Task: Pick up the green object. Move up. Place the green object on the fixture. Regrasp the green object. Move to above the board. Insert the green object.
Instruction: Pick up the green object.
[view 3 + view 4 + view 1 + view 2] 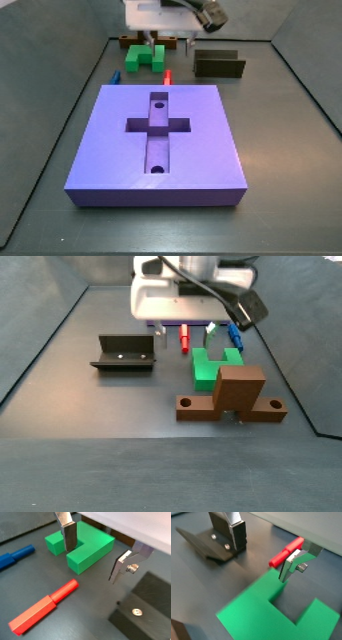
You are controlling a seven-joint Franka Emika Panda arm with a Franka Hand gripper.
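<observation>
Hovering over the floor with its fingers spread and nothing between them, the gripper [93, 554] hangs just above the green object [80, 546] — one finger [69, 537] sits over the notch between its prongs, the other finger [121, 566] off to the outside of one prong. Lying flat on the dark floor, the green object [214, 364] is just behind a brown cross-shaped piece [231, 398] in a side view, with a red peg [45, 607] and a blue peg [15, 557] near it. Well apart from the fixture [123, 353] — a dark bracket on its base plate — the purple board [160, 142] fills the foreground in a side view, its cross-shaped recess unfilled.
</observation>
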